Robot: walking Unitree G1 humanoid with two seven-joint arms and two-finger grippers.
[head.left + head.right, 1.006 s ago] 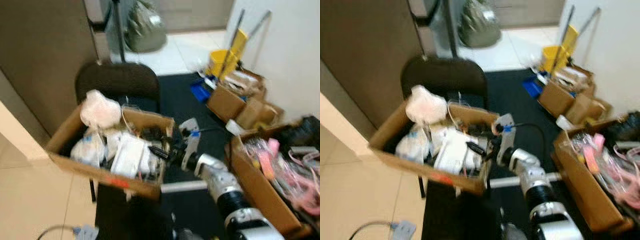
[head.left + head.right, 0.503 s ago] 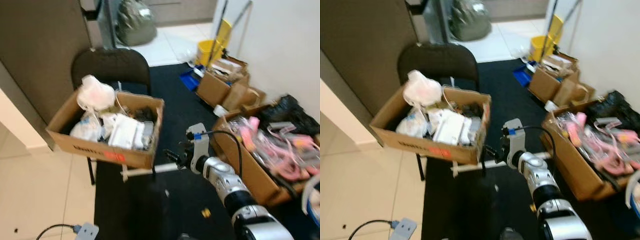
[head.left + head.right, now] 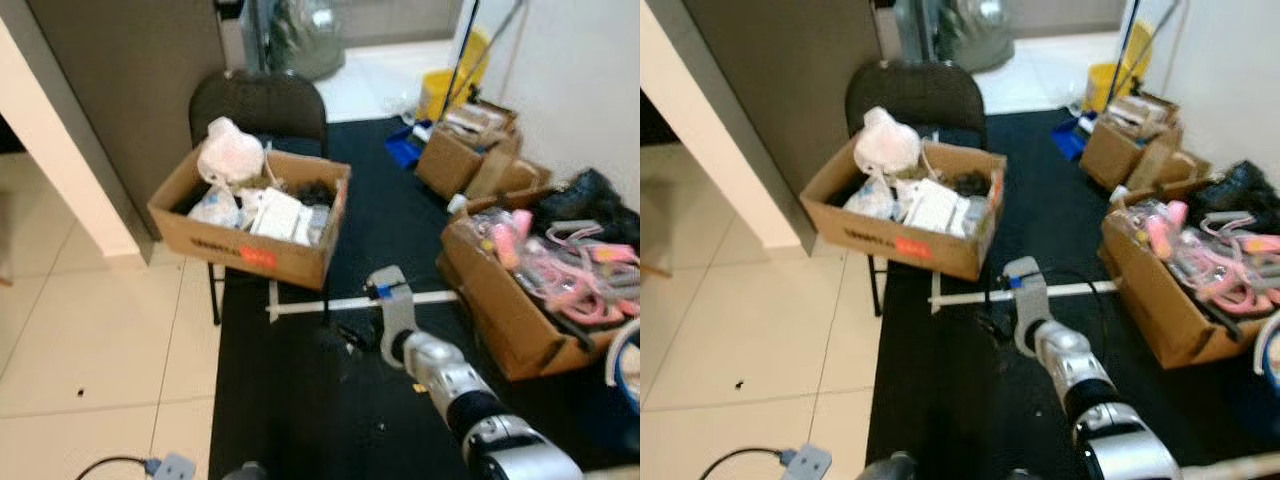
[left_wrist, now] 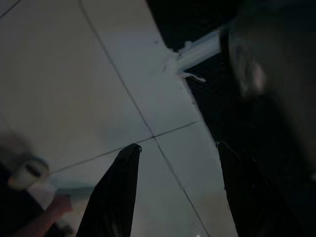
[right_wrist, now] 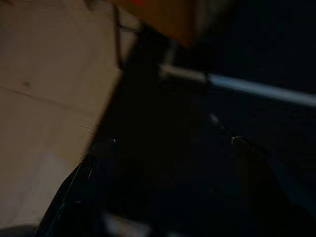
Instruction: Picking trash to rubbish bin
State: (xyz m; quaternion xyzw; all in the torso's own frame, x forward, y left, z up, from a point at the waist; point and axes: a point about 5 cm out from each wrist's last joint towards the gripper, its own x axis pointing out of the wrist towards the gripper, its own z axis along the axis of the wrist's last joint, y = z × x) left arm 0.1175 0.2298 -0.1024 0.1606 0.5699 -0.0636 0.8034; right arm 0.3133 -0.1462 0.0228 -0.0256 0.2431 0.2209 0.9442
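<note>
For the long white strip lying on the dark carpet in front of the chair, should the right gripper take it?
No, the white strip is tape stuck down to the carpet, not a loose thing to grip. It lies flat on the carpet and is long and thin.

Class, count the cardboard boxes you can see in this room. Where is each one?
4: a trash-filled box on the black chair, a box of pink items at right, and two smaller boxes by the far wall; more may be hidden.
</note>
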